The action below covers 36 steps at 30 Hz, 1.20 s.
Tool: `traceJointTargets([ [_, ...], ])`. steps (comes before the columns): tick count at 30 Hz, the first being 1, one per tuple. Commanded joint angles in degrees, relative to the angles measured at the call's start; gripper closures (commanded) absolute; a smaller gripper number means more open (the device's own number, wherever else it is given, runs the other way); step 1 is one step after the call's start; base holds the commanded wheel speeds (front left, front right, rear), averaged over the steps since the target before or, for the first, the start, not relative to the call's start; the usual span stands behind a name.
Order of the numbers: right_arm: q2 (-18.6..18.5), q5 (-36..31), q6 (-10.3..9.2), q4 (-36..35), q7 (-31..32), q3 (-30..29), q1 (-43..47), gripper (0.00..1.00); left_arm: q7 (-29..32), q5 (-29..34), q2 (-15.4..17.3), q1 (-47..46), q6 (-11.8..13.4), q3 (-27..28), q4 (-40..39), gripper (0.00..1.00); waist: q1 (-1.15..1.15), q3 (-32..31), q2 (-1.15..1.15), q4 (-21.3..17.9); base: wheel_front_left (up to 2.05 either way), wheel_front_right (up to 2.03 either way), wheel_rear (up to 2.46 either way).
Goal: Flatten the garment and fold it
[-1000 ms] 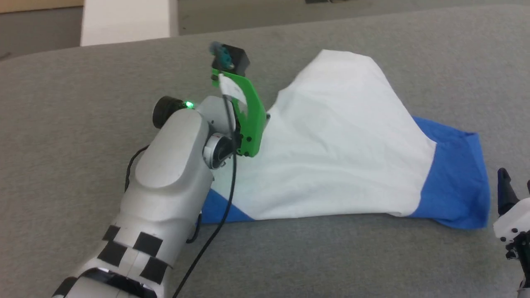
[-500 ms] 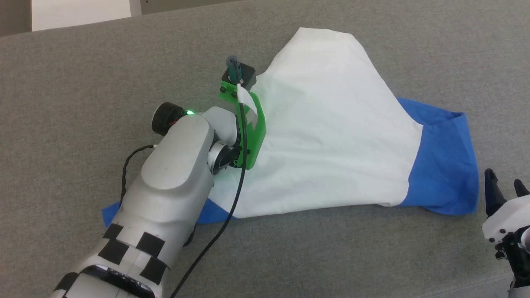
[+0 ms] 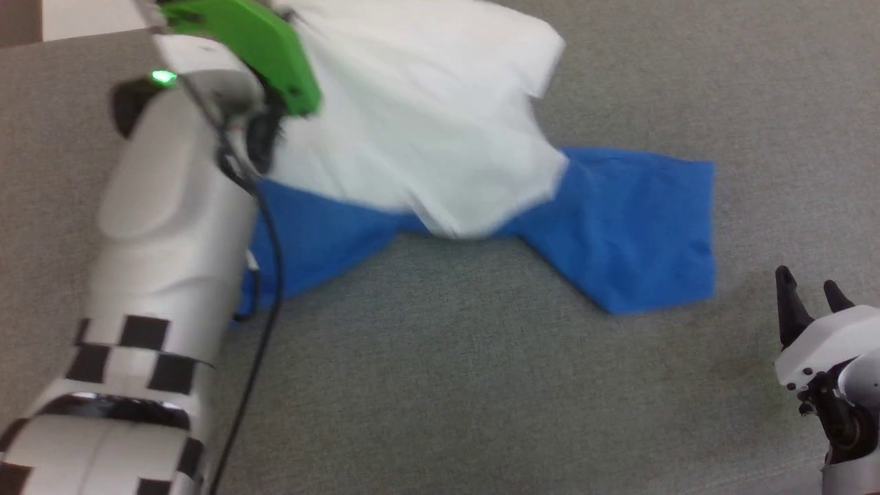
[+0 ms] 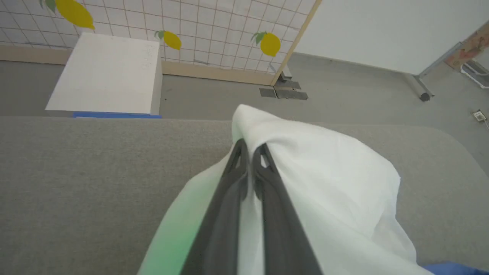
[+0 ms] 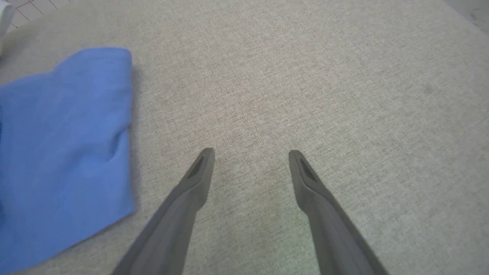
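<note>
Pinching white cloth with the left arm, right arm idle

Left end effector [image 4: 250,147]: fingers closed together on a fold of the garment [image 3: 426,124], with white cloth pinched between the tips and draping off both sides. That part of the white body looks held up off the surface [image 3: 481,385]; the head view is blurred there, so how high is unclear. Right end effector [image 5: 250,152]: fingers spread wide, nothing in them, over bare surface just off the garment's blue sleeve end, not touching it.

Garment lies on the surface. Its blue shoulder band runs side to side across the head view, and the white body is bunched on the far side of that band, towards the left arm. Not flat yet, no fold made.

Key relation: the free blue sleeve [image 5: 65,145] lies to the left of the right end effector in its wrist view. The right arm is clearly the nearer one, so a grab there would let both arms stretch the cloth along the band.

White box [image 4: 107,72]: beyond the garment, past the surface's far edge. Plain top, contents not visible.
</note>
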Motion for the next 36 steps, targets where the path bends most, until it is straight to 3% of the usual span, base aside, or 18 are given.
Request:
traceJointTargets([
  [1,0.0,0.2,-0.09,0.2,-0.5,0.3,-1.1,0.0,-2.8,-0.1,1.3,-1.3,1.0,1.4,0.4,1.0,0.0,1.0,0.0,-1.1,0.0,0.0,0.0],
  [3,0.0,0.2,-0.09,0.3,-0.8,0.5,-1.1,0.0,-7.1,-0.2,2.3,-2.3,2.0,3.2,1.0,1.0,0.0,1.6,0.0,-1.5,0.0,0.0,0.0],
  [7,0.0,0.4,-0.09,0.6,-1.3,0.4,-0.8,0.0,-5.9,-0.4,2.8,-2.3,1.0,2.5,5.2,1.0,0.0,2.3,0.0,-1.4,0.0,0.0,0.0],
  [8,0.0,0.4,-0.09,0.7,-1.4,0.3,-0.8,0.0,-5.7,-0.6,2.6,-2.3,0.7,2.5,5.8,0.62,0.0,2.4,0.0,-1.3,0.0,0.0,0.0],
  [9,0.0,0.4,-0.09,0.8,-1.4,0.3,-0.8,0.0,-5.5,-0.6,2.6,-2.1,0.3,2.1,6.5,0.0,0.0,2.3,0.0,-1.0,0.0,0.0,0.0],
  [14,0.0,-0.1,-0.09,0.9,-1.4,0.3,-1.1,0.0,-9.4,-1.8,1.9,-1.5,-2.4,2.5,6.8,0.0,0.0,1.1,0.0,0.4,0.0,0.0,0.0],
  [22,0.0,-1.6,-0.09,-0.5,-0.4,0.3,-0.6,0.0,-25.3,-2.1,3.7,5.8,-8.0,3.9,-2.1,0.0,0.0,-4.3,0.0,3.8,0.0,0.0,0.0],
  [28,0.0,-2.9,-0.09,-2.8,1.3,0.9,0.9,0.0,-29.8,-0.2,5.9,20.3,-7.7,3.5,-12.9,0.0,0.0,-8.6,0.0,7.0,0.0,0.0,0.0],
  [30,0.0,-2.8,-0.09,-3.5,1.9,1.3,1.3,0.0,-30.1,0.0,6.2,25.9,-6.7,3.7,-16.2,0.0,0.0,-9.6,0.0,7.9,0.0,0.0,0.0],
  [31,0.0,-2.7,-0.09,-4.2,2.9,1.7,1.9,0.0,-30.1,-0.1,6.4,33.9,-5.2,3.8,-20.1,0.0,0.0,-10.7,0.0,9.0,0.0,0.0,0.0],
  [36,0.0,-2.3,-0.09,-4.9,3.7,1.8,2.6,0.0,-28.8,-1.2,5.3,42.0,-3.2,3.5,-24.3,0.0,0.0,-11.1,0.0,10.2,0.0,0.0,0.0],
])
